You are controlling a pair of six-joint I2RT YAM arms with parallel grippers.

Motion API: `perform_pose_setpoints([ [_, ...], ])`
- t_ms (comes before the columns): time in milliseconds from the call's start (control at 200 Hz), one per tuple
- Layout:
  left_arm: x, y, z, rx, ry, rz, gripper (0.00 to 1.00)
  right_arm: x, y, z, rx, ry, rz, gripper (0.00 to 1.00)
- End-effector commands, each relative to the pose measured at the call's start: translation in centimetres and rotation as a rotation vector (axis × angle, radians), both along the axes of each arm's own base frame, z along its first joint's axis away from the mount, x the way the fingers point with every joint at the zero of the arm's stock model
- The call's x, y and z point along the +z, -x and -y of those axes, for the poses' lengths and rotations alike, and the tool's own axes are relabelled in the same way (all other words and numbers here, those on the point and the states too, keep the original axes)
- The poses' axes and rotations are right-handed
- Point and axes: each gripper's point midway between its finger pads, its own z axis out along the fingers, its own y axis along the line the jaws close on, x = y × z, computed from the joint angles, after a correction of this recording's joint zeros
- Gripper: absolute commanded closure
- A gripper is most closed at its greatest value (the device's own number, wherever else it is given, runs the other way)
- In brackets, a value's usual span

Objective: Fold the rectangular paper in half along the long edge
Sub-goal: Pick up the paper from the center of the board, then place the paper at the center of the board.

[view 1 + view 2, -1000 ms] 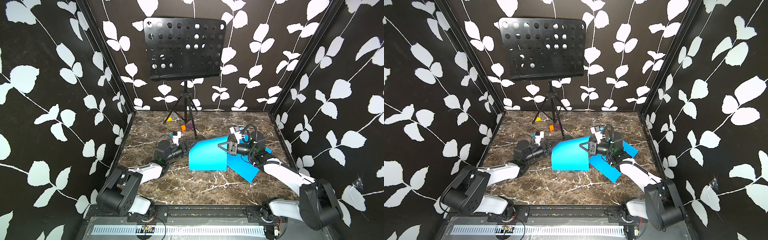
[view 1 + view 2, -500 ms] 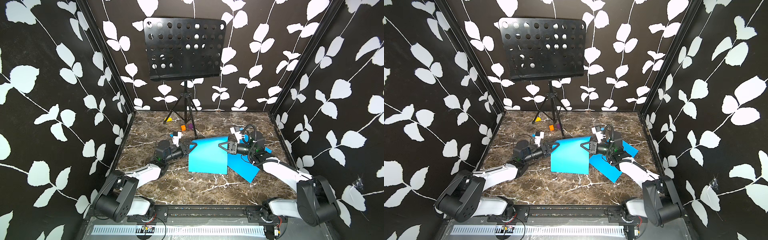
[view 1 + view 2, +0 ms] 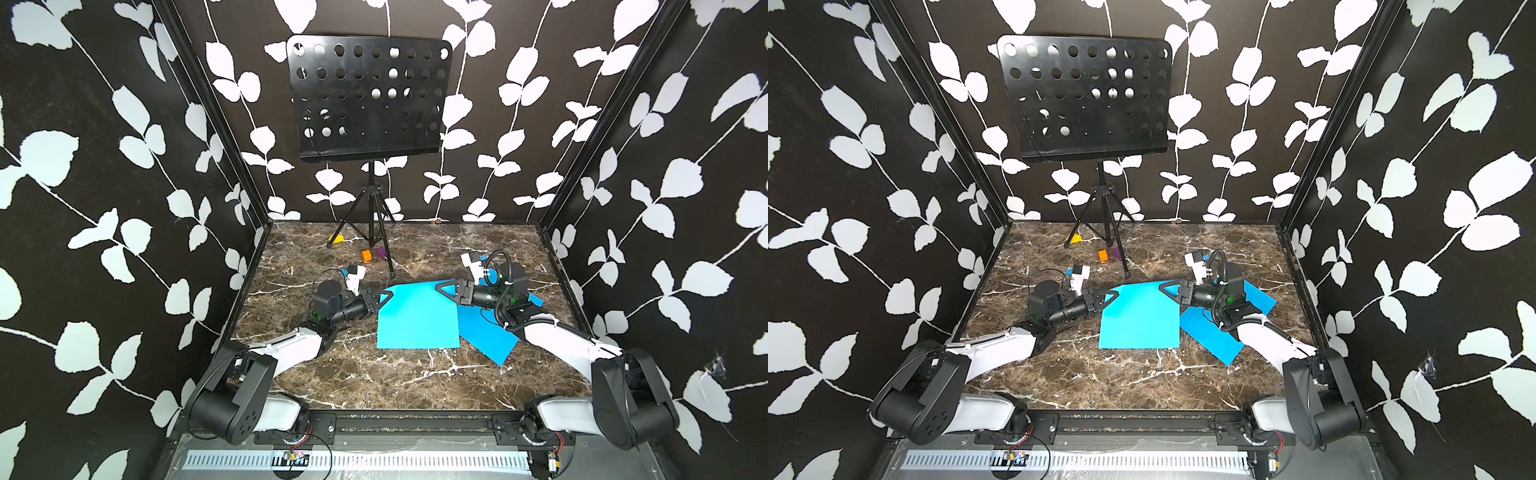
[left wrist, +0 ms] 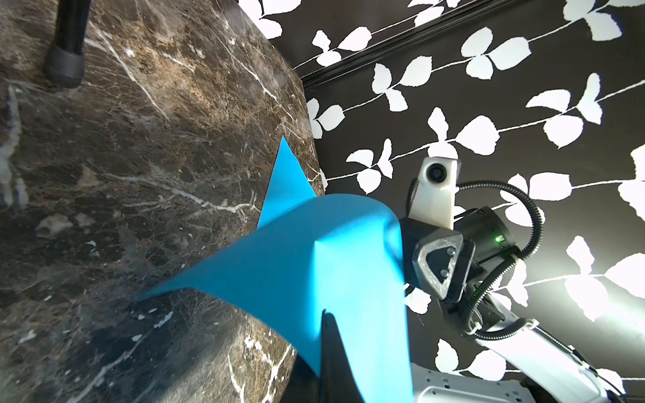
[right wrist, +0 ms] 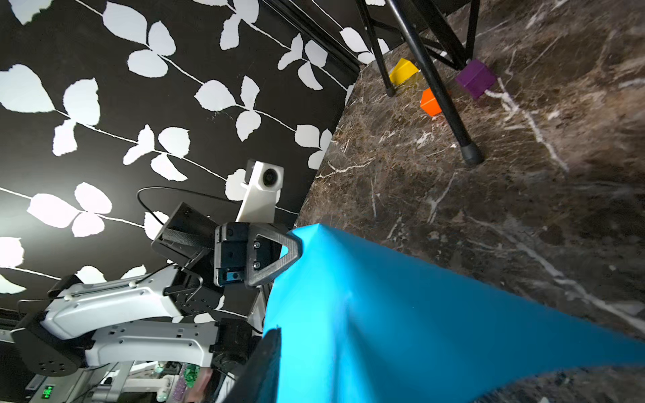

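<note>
On the counter (image 3: 332, 382), my left jaws clamp a far corner of the paper (image 3: 415, 316); my right jaws' grip: unclear. No crease visible; I judge the fold outstanding.

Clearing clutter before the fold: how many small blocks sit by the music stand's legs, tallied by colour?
yellow block: 1
orange block: 1
purple block: 1
Total: 3

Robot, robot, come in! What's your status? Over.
Copy: left gripper shut on blue paper corner; right gripper at next corner, grip unclear. Sheet curved, not flat. Nearby: music stand foot.
</note>
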Motion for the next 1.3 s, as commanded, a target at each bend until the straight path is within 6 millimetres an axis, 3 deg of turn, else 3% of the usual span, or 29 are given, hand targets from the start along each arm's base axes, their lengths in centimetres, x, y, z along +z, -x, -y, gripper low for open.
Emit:
perform_pose_setpoints([
  [0, 0.5, 0.3, 0.1, -0.024, -0.011, 0.031, 1.0, 1.3, -1.6, 0.6, -0.086, -0.03, 0.011, 0.58],
  [110, -0.1, 0.4, 0.1, -0.03, -0.04, 0.025, 1.0, 0.3, -2.8, 1.6, -0.183, -0.008, -0.055, 0.57],
  [215, -1.4, 0.5, -0.2, -0.021, -0.081, -0.004, 1.0, -2.5, -3.5, 2.4, -0.247, 0.075, -0.179, 0.55],
  [425, -4.0, 0.7, 0.2, -0.016, -0.136, -0.052, 1.0, -7.0, -3.3, 2.6, -0.271, 0.101, -0.332, 0.58],
  [680, -9.3, 0.9, 1.2, -0.015, -0.286, -0.139, 1.0, -12.5, -1.9, 4.0, -0.3, 0.24, -0.428, 0.61],
  [965, -12.8, 2.1, 2.0, -0.048, -0.393, -0.202, 1.0, -15.2, -1.0, 4.5, -0.309, 0.29, -0.49, 0.64],
  [1295, -14.7, 3.5, 1.5, -0.068, -0.461, -0.275, 0.99, -16.7, 1.3, 5.2, -0.289, 0.374, -0.595, 0.64],
])
